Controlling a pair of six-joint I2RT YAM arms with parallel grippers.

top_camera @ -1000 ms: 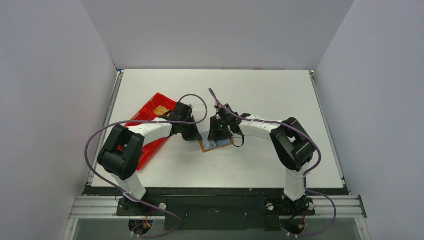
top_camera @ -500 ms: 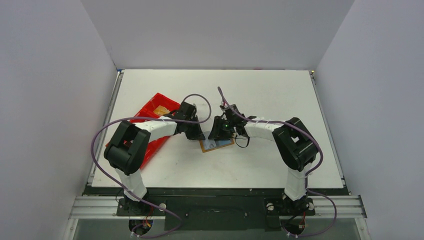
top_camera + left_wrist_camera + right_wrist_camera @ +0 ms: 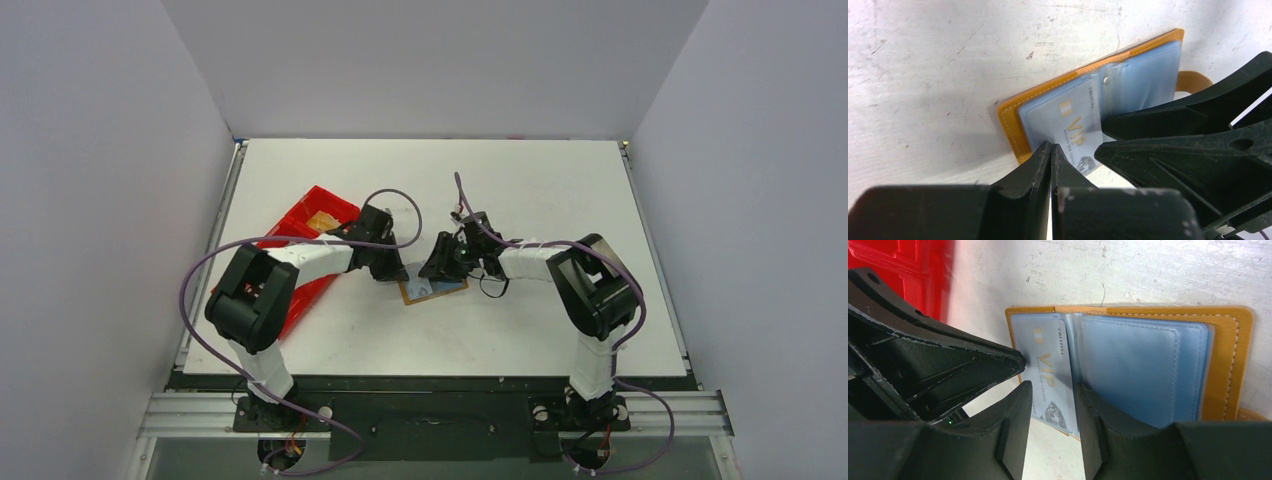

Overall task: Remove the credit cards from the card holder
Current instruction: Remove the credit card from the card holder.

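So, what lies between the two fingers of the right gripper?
A pale blue VIP credit card, inside the open card holder, lies in the gap between the fingers of the right gripper; the right wrist view shows it.

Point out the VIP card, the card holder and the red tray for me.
VIP card (image 3: 1045, 367), right wrist view, printed face.
card holder (image 3: 1234, 360), right wrist view, tan right border.
red tray (image 3: 318, 194), top view, far rim.

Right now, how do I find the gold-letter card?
In the middle of the white table an orange-brown card holder lies open. One pale card sits in a sleeve. Only it says VIP in gold; the other sleeves are plain blue.
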